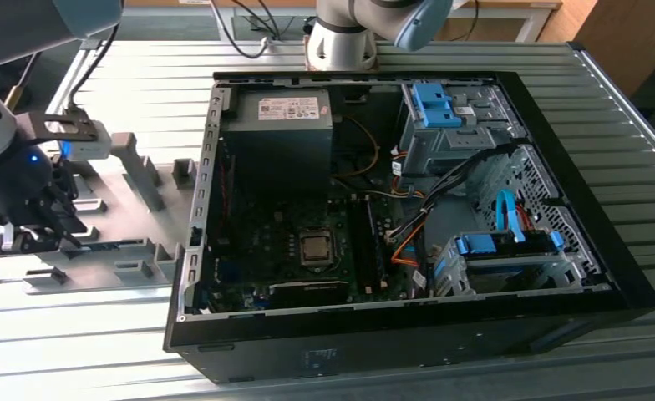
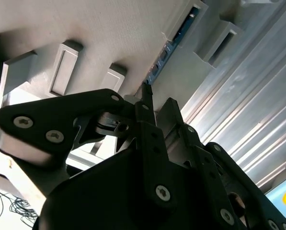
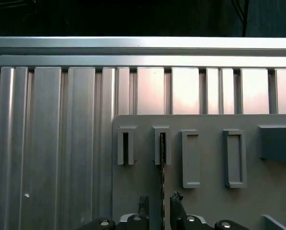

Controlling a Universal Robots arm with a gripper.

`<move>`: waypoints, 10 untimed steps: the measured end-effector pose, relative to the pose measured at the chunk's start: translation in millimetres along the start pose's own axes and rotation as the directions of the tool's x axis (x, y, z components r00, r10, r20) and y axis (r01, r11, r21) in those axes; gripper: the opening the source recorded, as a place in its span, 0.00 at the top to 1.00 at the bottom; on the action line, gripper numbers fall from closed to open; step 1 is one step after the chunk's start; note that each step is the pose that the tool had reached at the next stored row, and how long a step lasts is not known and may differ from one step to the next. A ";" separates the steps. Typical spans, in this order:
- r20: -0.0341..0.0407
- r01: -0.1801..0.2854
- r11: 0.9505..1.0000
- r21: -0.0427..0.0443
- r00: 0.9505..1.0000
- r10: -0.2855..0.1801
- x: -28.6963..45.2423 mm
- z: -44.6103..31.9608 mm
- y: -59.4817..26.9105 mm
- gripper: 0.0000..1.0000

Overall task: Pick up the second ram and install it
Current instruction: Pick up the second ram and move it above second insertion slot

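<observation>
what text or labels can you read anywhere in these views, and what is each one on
No text here is clear enough to quote.
White label on the power supply: printed, too small to read.
Faint mark on the front wall of the computer case: too blurred to read.
The second ram, standing in the grey holder: no legible print.

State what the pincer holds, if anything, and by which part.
Nothing yet: the open pincer straddles the ram, which sits edge-up in its holder.
</observation>
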State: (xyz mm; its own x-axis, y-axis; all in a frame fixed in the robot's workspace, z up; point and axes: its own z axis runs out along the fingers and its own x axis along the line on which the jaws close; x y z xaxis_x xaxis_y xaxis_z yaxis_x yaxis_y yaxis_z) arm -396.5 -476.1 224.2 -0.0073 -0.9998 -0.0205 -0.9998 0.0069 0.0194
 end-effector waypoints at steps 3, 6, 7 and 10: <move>0.000 0.004 1.000 0.000 1.000 -0.004 0.1 5.3 -0.1 0.69; 0.000 0.004 1.000 0.000 1.000 -0.004 0.2 10.8 -0.2 0.69; 0.000 0.004 1.000 0.000 1.000 -0.004 0.2 12.3 -0.2 0.69; 0.002 0.004 1.000 0.000 1.000 -0.004 0.2 14.1 -0.2 0.69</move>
State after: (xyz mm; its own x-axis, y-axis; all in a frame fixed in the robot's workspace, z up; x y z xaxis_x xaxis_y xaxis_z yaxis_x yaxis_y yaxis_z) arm -396.6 -476.1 210.1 -0.0029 -0.9997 -0.0223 -0.9998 0.0025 0.0196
